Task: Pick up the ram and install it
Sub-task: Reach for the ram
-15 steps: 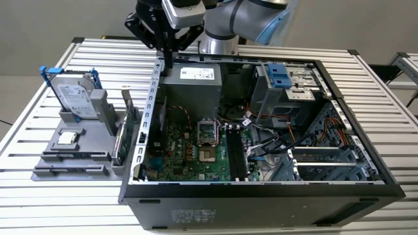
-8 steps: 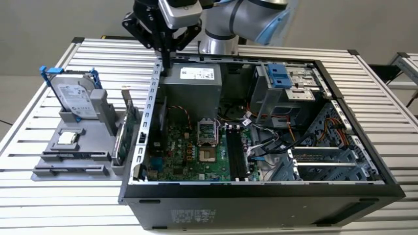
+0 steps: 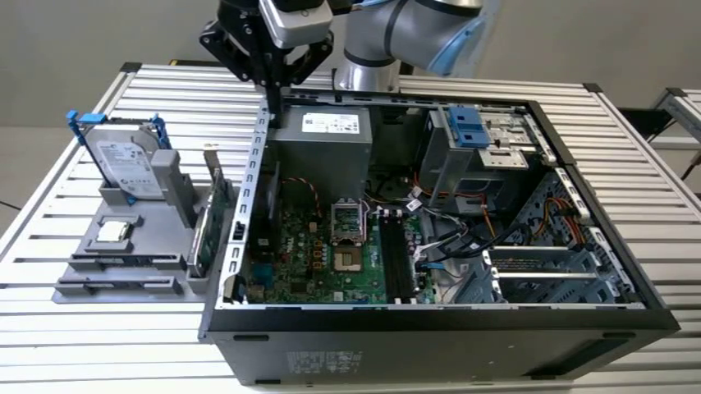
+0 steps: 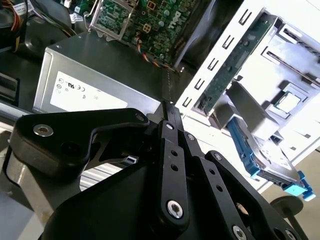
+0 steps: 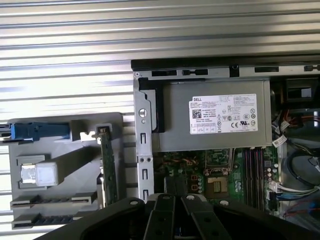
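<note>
Thin dark fingertips hang upright, closed on nothing; just above a wall of the case [image 3: 438,345].

This looks like a robotics lab or test cell, not an office. A robot arm [image 3: 416,33] reaches over a table [image 3: 657,164] of bare aluminium slats. A desktop computer case [image 3: 438,336] lies open on it, beside a grey fixture [image 3: 121,246] holding loose parts upright. Behind stands a plain wall [image 3: 66,33] — another slatted table [image 3: 684,107] sits alongside.

Slatted metal table [image 3: 110,345], open black computer case [image 3: 438,353] resting on it, grey parts holder [image 3: 121,275] just beside
</note>
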